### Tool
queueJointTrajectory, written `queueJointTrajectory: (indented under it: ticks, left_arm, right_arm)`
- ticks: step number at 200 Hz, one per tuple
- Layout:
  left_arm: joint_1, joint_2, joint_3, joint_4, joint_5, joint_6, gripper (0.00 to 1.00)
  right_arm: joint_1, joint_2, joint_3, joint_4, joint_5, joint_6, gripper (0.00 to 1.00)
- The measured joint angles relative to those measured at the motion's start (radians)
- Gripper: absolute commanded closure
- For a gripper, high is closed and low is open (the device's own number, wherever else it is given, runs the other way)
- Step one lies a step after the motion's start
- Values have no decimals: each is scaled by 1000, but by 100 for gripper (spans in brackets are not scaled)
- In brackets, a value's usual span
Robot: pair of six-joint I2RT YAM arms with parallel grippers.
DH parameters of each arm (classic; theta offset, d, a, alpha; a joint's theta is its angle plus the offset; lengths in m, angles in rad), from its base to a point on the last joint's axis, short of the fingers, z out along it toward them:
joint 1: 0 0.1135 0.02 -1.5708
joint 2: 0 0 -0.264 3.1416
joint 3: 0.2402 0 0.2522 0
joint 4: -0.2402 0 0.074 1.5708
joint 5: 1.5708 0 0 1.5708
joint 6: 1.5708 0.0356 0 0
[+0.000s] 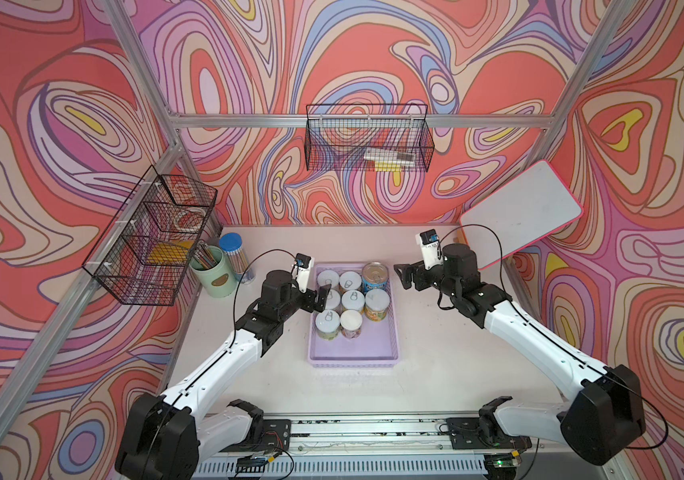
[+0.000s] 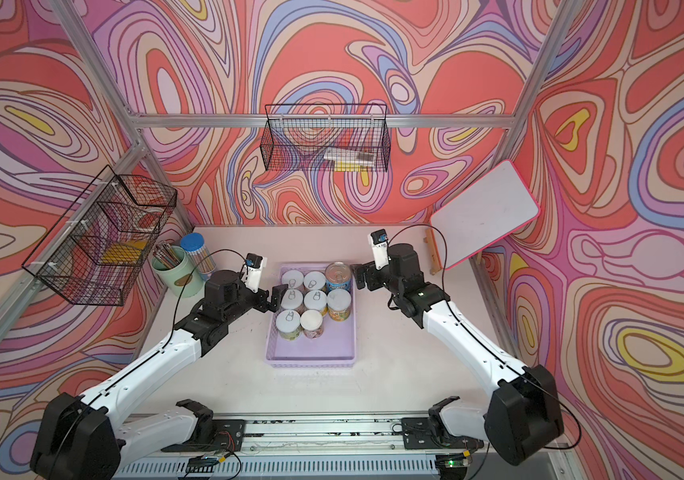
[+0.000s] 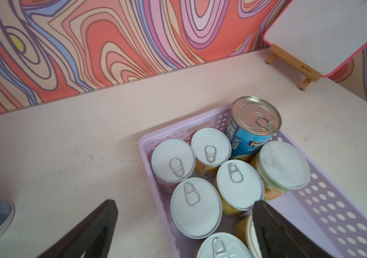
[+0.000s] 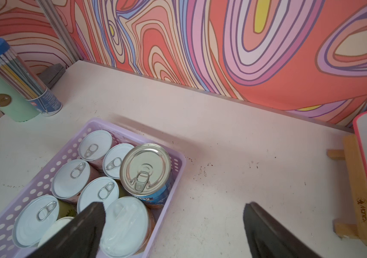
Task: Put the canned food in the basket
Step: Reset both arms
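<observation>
The lavender basket [image 1: 352,356] [image 2: 311,355] sits mid-table in both top views. Several small cans with pale lids [image 1: 352,300] [image 3: 194,206] stand packed in its far half. A taller blue-labelled can [image 1: 374,276] [image 4: 146,172] stands in the far right corner. My left gripper [image 1: 321,298] [image 3: 183,202] hovers open over the basket's left wall, holding nothing. Above the right wall, my right gripper [image 1: 403,277] [image 4: 173,204] is also open and empty. The near end of the basket holds nothing.
A mint pencil cup [image 1: 213,272] and a blue-capped pencil tube [image 1: 236,255] stand at the back left. At the back right a whiteboard [image 1: 519,212] leans on a wooden easel [image 4: 354,196]. Black wire baskets [image 1: 153,239] [image 1: 367,139] hang on the walls.
</observation>
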Motion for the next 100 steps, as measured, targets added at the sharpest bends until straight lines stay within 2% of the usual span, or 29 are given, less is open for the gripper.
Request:
queueJointTrajectory:
  ticks: [34,55,100]
  left_arm:
    - [80,-98,-148,80,-43,24,1]
    - [126,-138,-216,108,-79,31,1]
    - [177,-157,-329,197,-180,35,1]
  right_arm:
    - [-125,6,-21,53,-90,18,2]
    - [-178,6,-85,134,-117,30,2]
    - [-261,8,-274,303,-83,55,2]
